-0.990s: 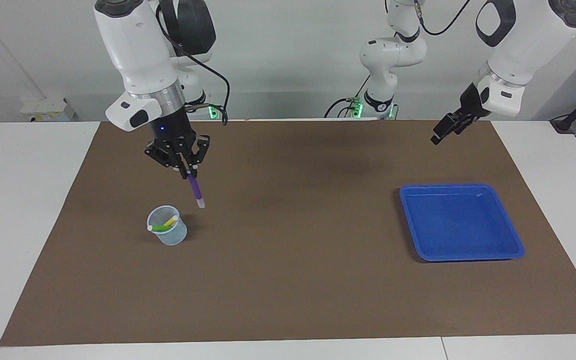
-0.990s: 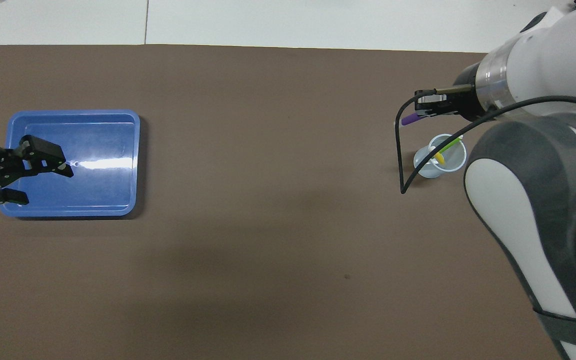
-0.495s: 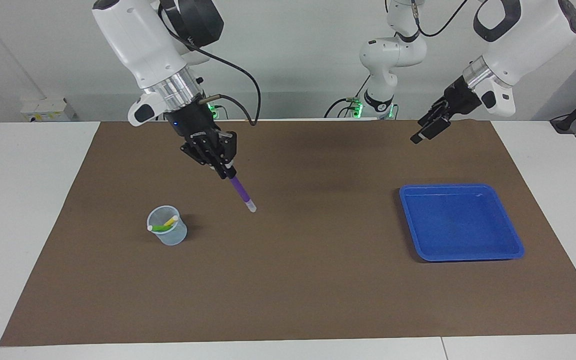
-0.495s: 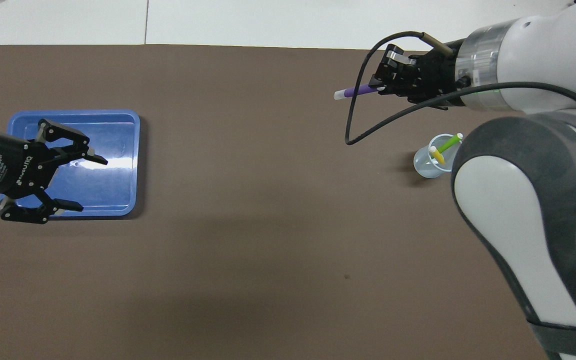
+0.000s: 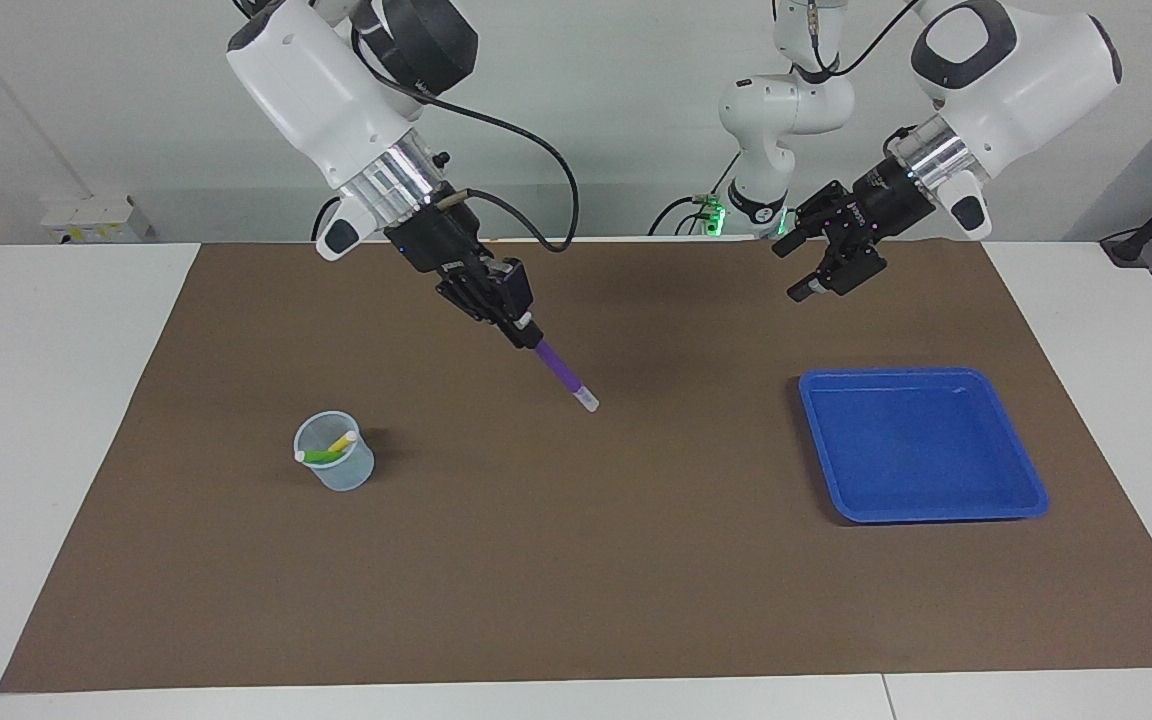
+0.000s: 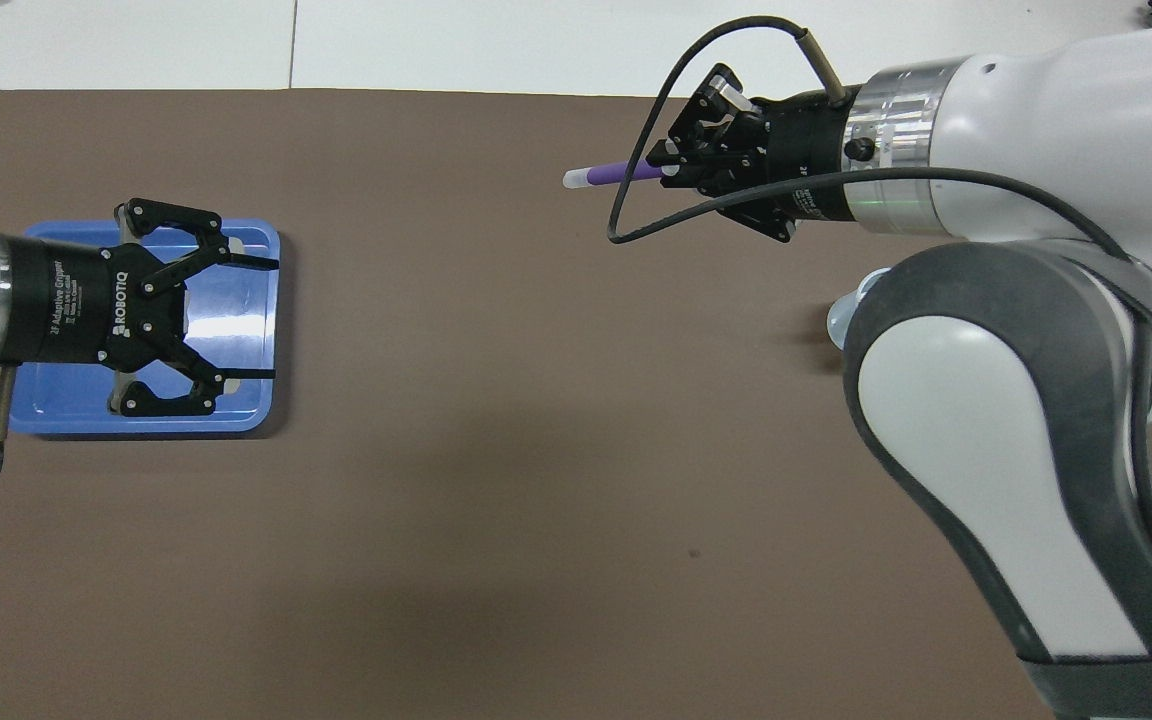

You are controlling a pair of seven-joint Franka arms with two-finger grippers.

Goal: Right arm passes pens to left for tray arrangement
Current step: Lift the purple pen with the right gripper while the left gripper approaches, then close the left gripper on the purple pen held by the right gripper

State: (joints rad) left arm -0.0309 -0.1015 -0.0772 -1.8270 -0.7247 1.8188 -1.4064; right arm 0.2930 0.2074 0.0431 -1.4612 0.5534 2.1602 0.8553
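- Our right gripper [image 5: 528, 335] is clamped on the upper end of the purple pen [image 5: 562, 372], held in the air over the mat's [image 5: 576, 560] middle stretch.
- The pen's long axis slants down and toward the left arm's end, pale tip [image 6: 573, 179] leading, so the free half points at our other hand.
- Our left gripper [image 6: 261, 318] hangs with its jaws spread wide and nothing between them, over the edge of the blue tray [image 5: 921, 445] in the overhead view.
- The two grippers are well apart; we judge the handover needs both to close that gap, with the left jaws straddling the pen across its length, below the right fingers.
- The yellow pen [image 5: 341, 441] and the green pen [image 5: 319, 456] lie in the small clear cup [image 5: 335, 465] toward the right arm's end.
- The tray holds no pens yet.
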